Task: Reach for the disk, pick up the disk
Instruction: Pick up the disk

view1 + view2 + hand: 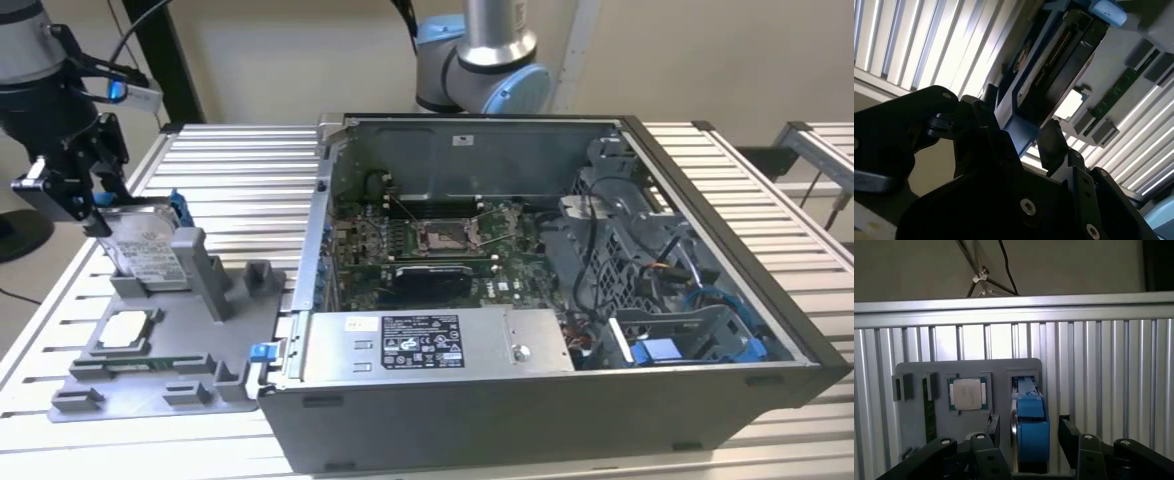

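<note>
The disk (144, 248) is stood upright in the grey tray (134, 385) at the exterior view's left, beside the open case (561, 400). The gripper (1030, 430) is spread open, its fingers (1069, 432) placed either side of the disk's blue bracket, with gaps seen on both sides.
</note>
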You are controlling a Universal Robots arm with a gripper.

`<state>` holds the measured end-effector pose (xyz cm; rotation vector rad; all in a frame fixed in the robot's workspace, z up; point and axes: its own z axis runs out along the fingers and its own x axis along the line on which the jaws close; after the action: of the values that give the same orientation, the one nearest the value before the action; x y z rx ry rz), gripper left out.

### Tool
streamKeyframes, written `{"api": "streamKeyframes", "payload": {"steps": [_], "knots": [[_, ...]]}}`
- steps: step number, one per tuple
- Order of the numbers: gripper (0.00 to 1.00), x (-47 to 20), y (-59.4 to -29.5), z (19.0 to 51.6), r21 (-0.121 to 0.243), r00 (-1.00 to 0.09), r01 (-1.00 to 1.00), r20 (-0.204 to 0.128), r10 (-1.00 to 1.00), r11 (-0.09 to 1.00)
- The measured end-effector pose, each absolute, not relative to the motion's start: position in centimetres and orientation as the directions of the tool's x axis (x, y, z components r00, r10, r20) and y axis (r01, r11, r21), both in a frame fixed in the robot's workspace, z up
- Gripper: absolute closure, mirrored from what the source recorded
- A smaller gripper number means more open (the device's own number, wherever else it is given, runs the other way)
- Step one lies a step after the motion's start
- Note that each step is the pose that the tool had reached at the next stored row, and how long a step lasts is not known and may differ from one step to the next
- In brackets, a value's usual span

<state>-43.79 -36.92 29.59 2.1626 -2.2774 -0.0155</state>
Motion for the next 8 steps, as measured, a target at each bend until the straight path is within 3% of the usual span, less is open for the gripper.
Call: {"api": "streamKeyframes", "payload": {"steps": [8], "knots": [[0.00, -43.8, -36.8, 28.1, 0.008, -0.050, -0.999, -0.006, -0.999, 0.050]]}}
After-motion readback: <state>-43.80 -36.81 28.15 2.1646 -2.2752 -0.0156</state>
